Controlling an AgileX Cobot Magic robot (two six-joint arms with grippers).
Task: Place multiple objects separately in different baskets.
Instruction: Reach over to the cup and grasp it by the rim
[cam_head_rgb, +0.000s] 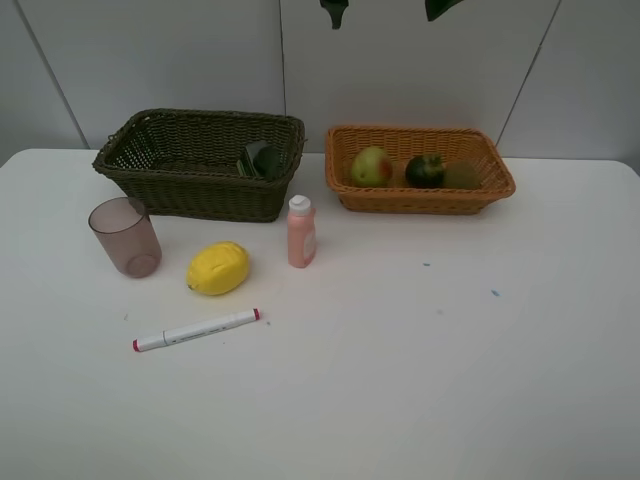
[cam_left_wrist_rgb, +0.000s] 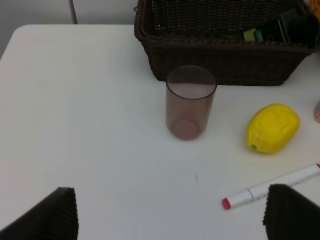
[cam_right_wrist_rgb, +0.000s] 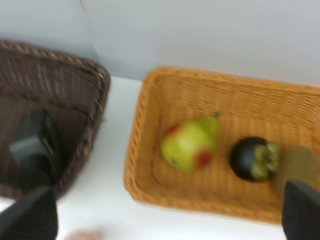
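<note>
2 pairs of jaws wide apart, upright translucent brownish plastic cup (cam_left_wrist_rgb: 190, 102) dead ahead of left gripper (cam_left_wrist_rgb: 172, 216), far nearer it than right gripper (cam_right_wrist_rgb: 166, 215)

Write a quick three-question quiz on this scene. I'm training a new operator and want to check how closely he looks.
1. True or false: the pear, the mangosteen and the kiwi all lie in the orange basket.
2. Which lies in the dark basket? A. pear B. pump bottle C. kiwi
3. How many items are on the table outside both baskets?

Key
1. True.
2. B.
3. Four: cup, lemon, pink bottle, marker.
</note>
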